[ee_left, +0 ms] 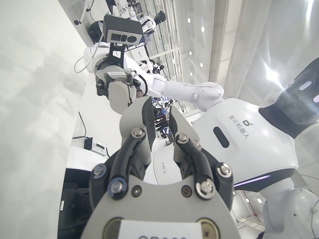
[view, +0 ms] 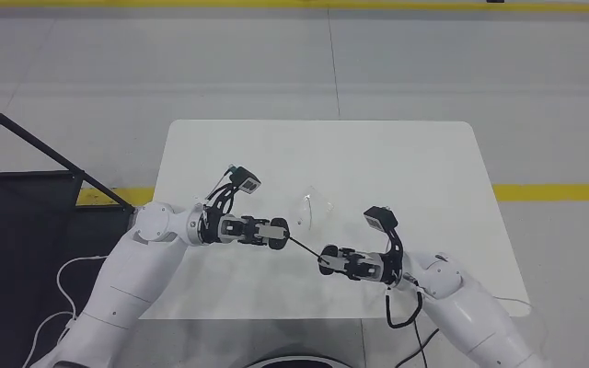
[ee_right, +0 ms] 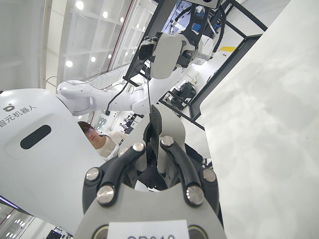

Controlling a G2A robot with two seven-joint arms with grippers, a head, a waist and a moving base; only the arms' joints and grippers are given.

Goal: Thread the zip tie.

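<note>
Closest up: right jaws, pinched shut on the tie (ee_right: 149, 88), black strap sandwiched between them and leaving past the tips. From there, straight across the gap to the left jaws, up in the air over the near part of the table (view: 414, 156), not touching it. Left jaws right at the strap's bend. Not clamped on it, just sitting alongside.

Loop still open, so threading proper probably not started. Only a guess from the bent strap.

Possible trouble from here, all guesswork:
- Too much pull between the arms, with the thin, slick-looking strap sliding out of the right jaws.
- No hold at the bend, so that part dropping and swinging loose.
- Any twist along the strap, with the tail arriving off-angle at the head slot and missing or jamming.
- Closing the loop with the jaws this far apart, risking a kink or spring-back.

Only container around: clear bag (view: 309, 208), crumpled on the table just beyond the jaws. Contents too small to tell.
</note>
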